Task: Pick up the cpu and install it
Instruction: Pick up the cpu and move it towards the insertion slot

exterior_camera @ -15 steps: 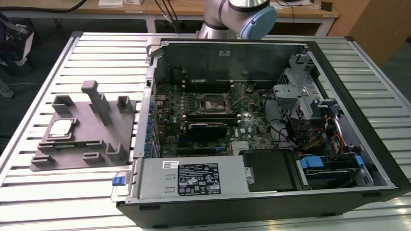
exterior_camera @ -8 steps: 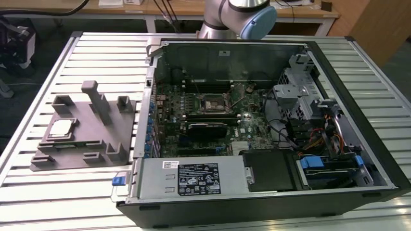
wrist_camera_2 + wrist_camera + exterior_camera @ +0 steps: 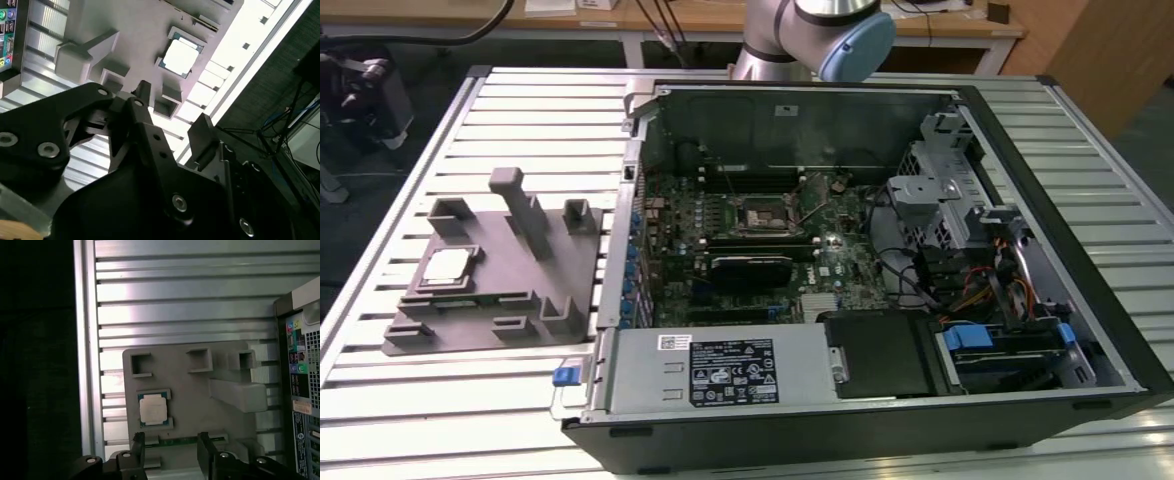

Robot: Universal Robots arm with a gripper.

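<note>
The cpu (image 3: 447, 265), a small pale silver square, lies flat in a recess of the grey fixture (image 3: 520, 290) at the exterior view's left. In both wrist views the cpu (image 3: 152, 408) (image 3: 180, 56) lies a little beyond the black fingertips. My gripper (image 3: 171, 447) (image 3: 172, 112) hangs above the fixture, open, with nothing between its fingers (image 3: 139, 445). It is apart from the cpu. The dark square socket (image 3: 758, 215) sits in the middle of the motherboard inside the open computer case.
The open computer case (image 3: 1014, 250) fills the middle and the exterior view's right of the ribbed metal table (image 3: 400, 400). Upright blocks (image 3: 520, 205) rise from the fixture near the cpu. The arm's base (image 3: 814, 35) stands behind the case. A thin green strip (image 3: 180, 441) lies on the fixture.
</note>
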